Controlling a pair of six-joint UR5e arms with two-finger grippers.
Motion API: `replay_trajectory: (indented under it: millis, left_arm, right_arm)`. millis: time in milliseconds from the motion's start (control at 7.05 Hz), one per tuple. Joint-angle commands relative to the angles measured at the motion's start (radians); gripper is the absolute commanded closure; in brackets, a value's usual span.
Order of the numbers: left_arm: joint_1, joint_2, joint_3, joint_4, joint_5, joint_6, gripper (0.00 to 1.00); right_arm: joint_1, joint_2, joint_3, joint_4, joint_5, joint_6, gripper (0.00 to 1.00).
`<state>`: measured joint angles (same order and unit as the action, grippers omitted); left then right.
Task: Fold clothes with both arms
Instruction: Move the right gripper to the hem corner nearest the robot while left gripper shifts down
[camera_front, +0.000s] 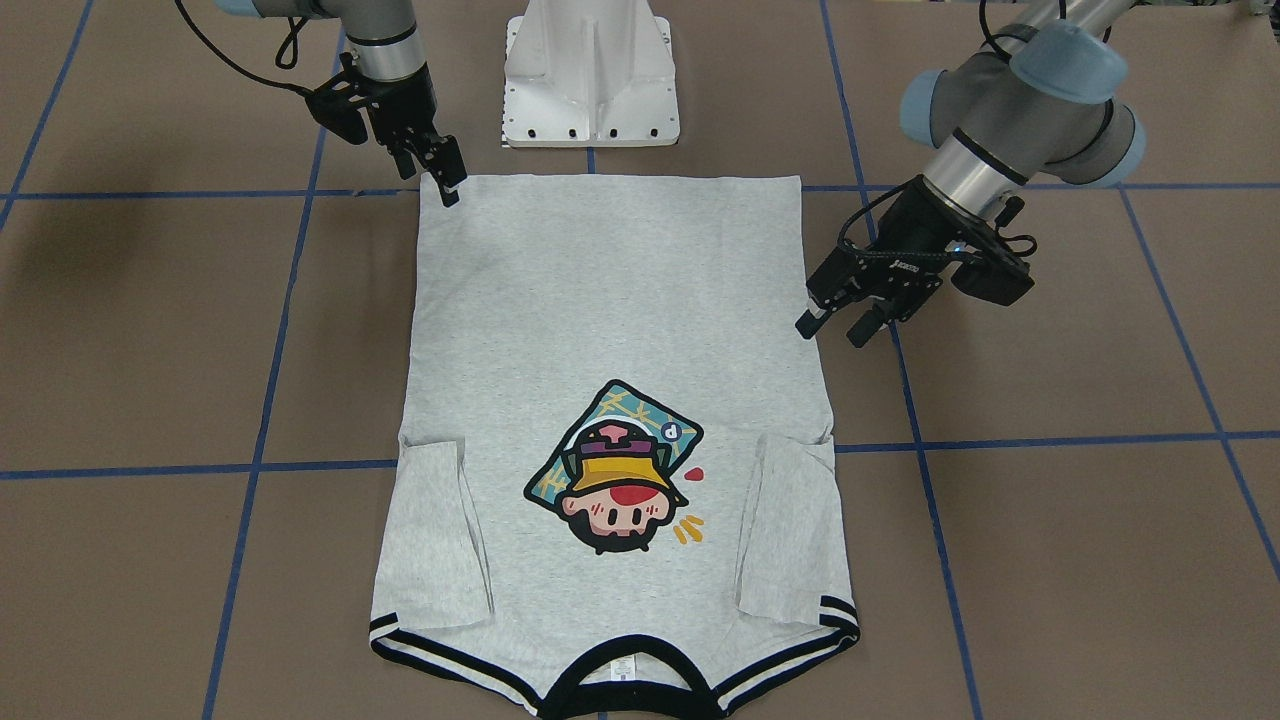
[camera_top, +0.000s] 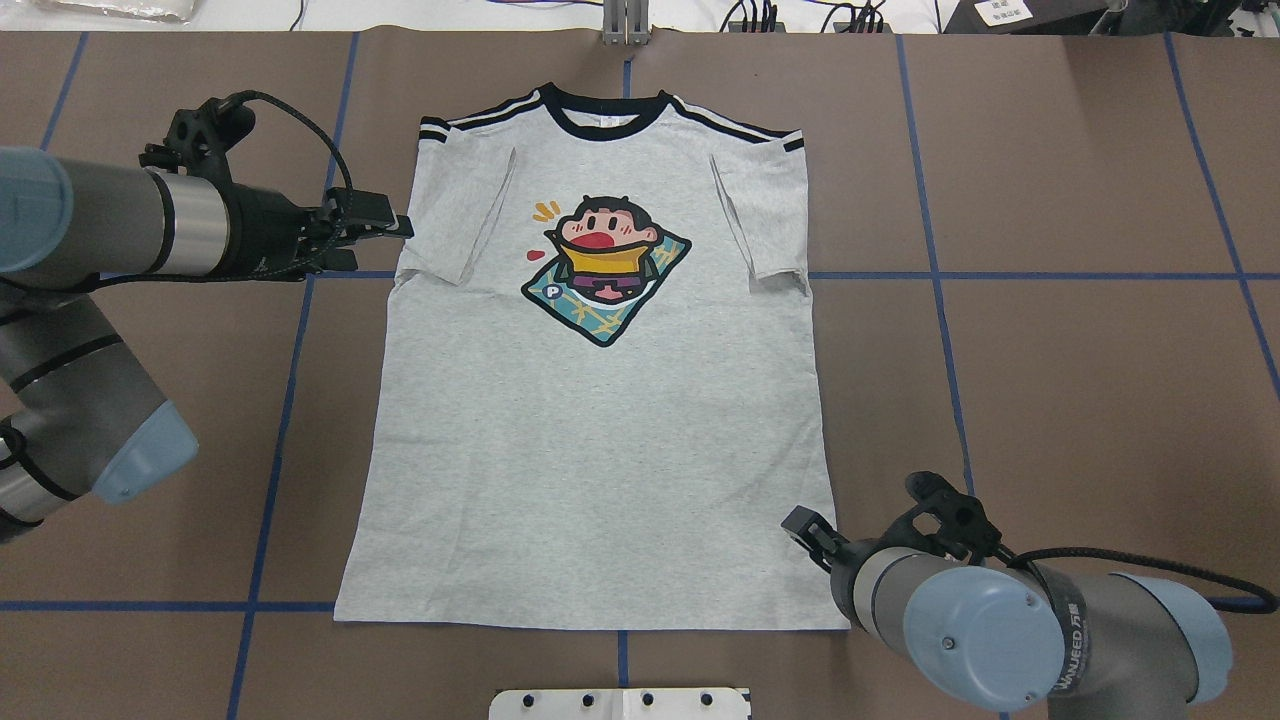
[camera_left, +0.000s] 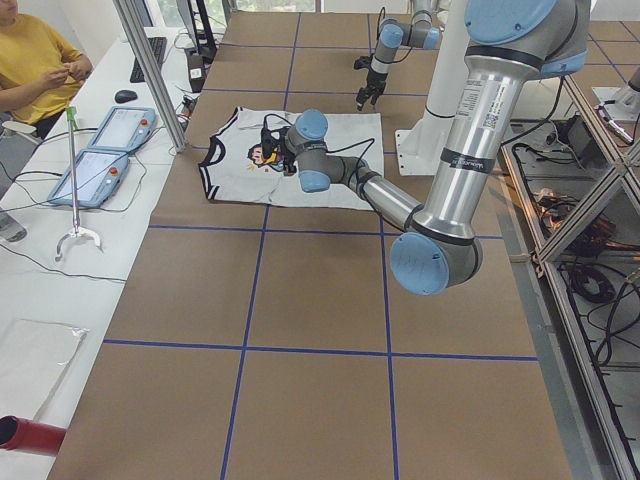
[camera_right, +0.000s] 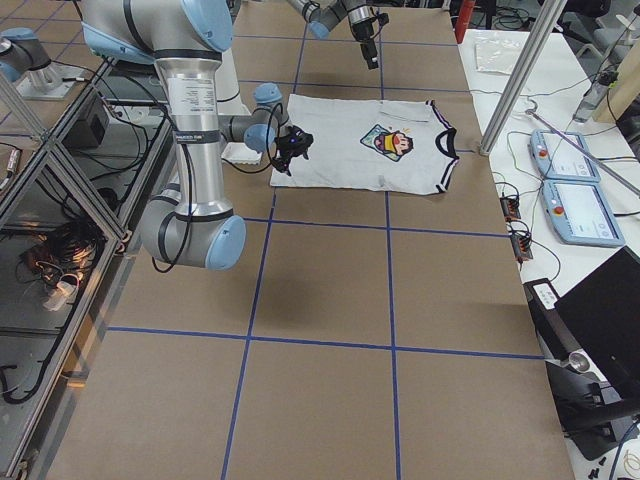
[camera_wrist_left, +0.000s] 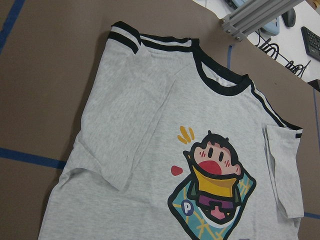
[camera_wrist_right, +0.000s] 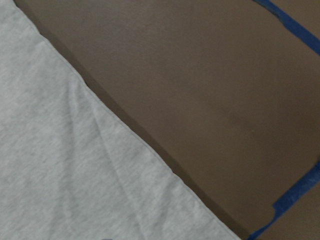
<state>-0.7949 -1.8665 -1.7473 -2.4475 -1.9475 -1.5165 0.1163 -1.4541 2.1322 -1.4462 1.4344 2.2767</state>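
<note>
T-shirt (camera_top: 600, 450): flat on desk (camera_top: 1050, 400), print up, sleeves folded inward. Left hand (camera_front: 832, 328): released, empty, beside a side edge. Right hand (camera_front: 450, 190): at hem corner, grip state cannot tell. Risk: pinching one layer only, skewing the fold.

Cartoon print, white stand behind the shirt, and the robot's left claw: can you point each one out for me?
Cartoon print (camera_top: 605, 270): overhead exterior view, on the figure's yellow middle.
White pedestal (camera_front: 590, 70): exterior front-facing view, on its upright front face.
Left gripper (camera_front: 830, 332): exterior front-facing view, midway between its fingertips.
</note>
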Motion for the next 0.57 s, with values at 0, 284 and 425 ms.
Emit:
replay_trajectory:
  millis: [0,284,425]
  left_arm:
    - [0.009,0.001,-0.027,0.002,0.005,-0.011,0.01]
    - [0.008,0.018,-0.052,0.004,-0.005,-0.017,0.01]
    - [0.006,0.018,-0.052,0.004,-0.007,-0.019,0.01]
  right_arm:
    - [-0.041,-0.043,-0.003,0.000,-0.002,0.053,0.06]
    - [-0.073,-0.032,-0.006,0.000,-0.005,0.110,0.08]
    - [-0.090,-0.034,-0.011,0.000,-0.006,0.110,0.09]
